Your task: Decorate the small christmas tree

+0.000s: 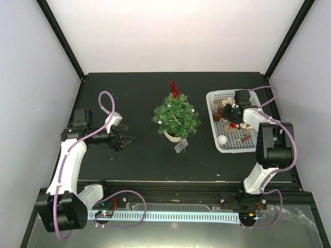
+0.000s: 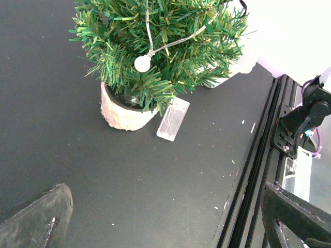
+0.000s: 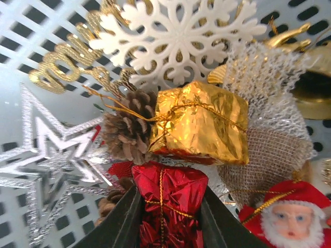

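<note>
The small christmas tree (image 1: 177, 114) stands mid-table in a white pot (image 1: 172, 136) with a pale tag (image 1: 181, 146); a red ornament (image 1: 174, 88) sits at its top. In the left wrist view the tree (image 2: 160, 41) carries a white ball (image 2: 142, 63) on a wire. My left gripper (image 1: 129, 139) is open and empty, left of the tree. My right gripper (image 1: 231, 114) is down in the white mesh basket (image 1: 211, 111). Its fingers (image 3: 121, 222) press both sides of a red foil gift (image 3: 170, 199).
Around the red gift lie a gold foil gift (image 3: 199, 121), a pinecone (image 3: 126, 132), a white snowflake (image 3: 178, 36), a silver star (image 3: 46, 155) and a Santa (image 3: 292, 217). A black rail (image 1: 207, 186) runs along the near edge.
</note>
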